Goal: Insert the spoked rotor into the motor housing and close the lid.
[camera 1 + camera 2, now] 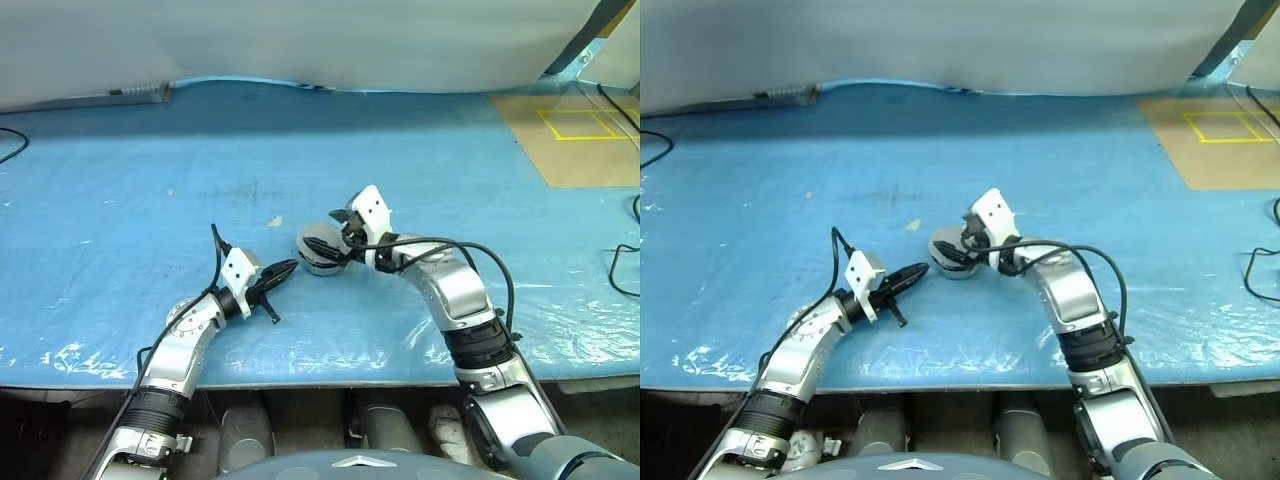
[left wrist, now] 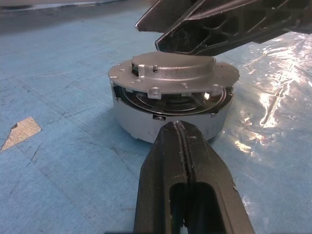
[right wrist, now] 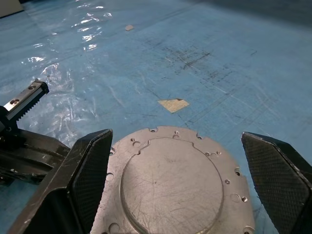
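On the blue-covered table (image 1: 120, 200), the round silver-grey motor housing (image 2: 168, 119) sits with its disc lid (image 3: 173, 183) not fully seated. Right gripper (image 3: 178, 187) fingers spread wide above; left gripper (image 2: 183, 134) clenched alongside, risking a nudge.

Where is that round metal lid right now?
The lid sits on the motor housing, mid-table on the blue sheet, between the left hand and right hand.

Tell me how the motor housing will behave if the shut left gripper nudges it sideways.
The motor housing looks squat and metal: probably stiff and heavy for its size. Flat on the glossy blue sheet, it would likely slide, not tip or roll.
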